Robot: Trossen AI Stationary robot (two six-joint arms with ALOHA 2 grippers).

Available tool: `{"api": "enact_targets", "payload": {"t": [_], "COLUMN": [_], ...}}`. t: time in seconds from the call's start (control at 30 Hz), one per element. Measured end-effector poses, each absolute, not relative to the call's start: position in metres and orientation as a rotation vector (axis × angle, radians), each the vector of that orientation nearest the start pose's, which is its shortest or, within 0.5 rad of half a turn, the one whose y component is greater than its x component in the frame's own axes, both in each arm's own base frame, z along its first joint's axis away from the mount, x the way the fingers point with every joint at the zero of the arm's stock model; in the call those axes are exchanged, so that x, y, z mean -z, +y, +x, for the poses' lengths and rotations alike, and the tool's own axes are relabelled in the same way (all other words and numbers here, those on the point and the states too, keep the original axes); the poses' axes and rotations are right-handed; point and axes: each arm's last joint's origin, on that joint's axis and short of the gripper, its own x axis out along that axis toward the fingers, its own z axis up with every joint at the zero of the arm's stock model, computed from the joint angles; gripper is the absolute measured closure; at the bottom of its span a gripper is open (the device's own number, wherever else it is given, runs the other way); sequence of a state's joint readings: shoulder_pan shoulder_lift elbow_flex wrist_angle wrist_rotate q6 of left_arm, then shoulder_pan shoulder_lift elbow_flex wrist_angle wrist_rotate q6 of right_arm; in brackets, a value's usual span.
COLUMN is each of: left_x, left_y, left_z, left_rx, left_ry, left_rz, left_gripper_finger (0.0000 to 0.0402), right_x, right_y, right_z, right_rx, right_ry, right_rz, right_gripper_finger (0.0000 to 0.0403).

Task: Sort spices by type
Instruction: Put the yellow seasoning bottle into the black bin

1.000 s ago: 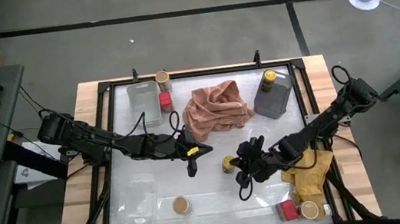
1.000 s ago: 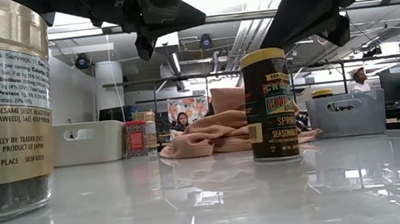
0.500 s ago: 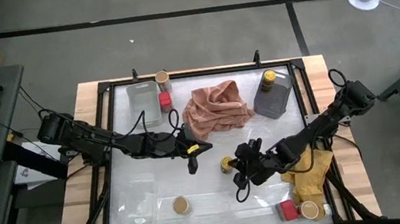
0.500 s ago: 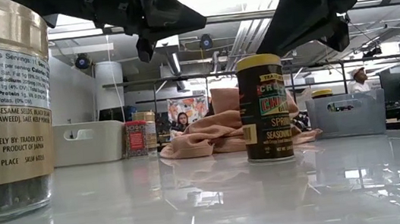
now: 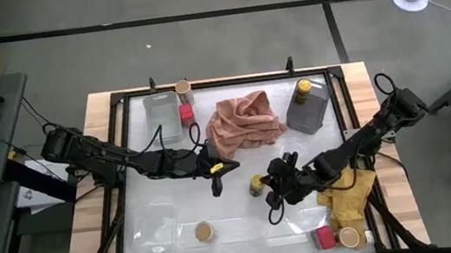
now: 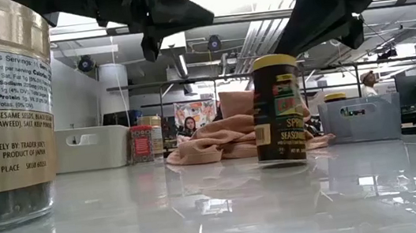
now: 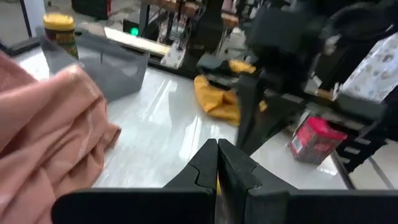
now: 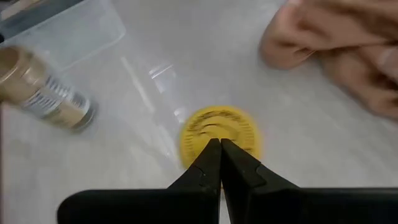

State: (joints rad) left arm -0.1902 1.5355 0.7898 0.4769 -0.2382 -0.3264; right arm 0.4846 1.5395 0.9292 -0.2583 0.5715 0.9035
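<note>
- The desk (image 5: 238, 221) is bare around its middle, so there is room to move; the pink cloth (image 5: 245, 120) lies beyond.
- The left tool (image 5: 215, 178), fingers pressed together and holding nothing, hangs near the middle.
- The right tool (image 5: 270, 189), fingers also pressed together, sits just above the yellow-lidded jar (image 5: 256, 185), which looks slightly tilted.
- I would spread the fingers first, then straddle the lid squarely.

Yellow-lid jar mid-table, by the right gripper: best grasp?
Take the yellow-lid jar around its round body just under the lid, coming from above with fingers either side. It looks slightly tilted, tall and narrow, so a side push could tip it. The right gripper is shut; open first.
</note>
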Motion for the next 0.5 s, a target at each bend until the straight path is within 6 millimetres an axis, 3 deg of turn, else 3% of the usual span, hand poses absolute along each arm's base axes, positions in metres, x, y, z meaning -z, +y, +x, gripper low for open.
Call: {"api": "enact_targets", "payload": {"t": [0.5], "left_x": [-0.271], "left_y": [-0.047], "left_z": [0.294], "left_rx": [-0.100], "left_ry": [0.091], "left_rz": [-0.197], "left_gripper_finger": [0.0402], "right_x": [-0.215], "right_y": [0.131], "right_z": [0.289], "right_rx": [0.338], "right_ry": [0.539], "right_rz": [0.413], "right_gripper_finger": [0.0403]}}
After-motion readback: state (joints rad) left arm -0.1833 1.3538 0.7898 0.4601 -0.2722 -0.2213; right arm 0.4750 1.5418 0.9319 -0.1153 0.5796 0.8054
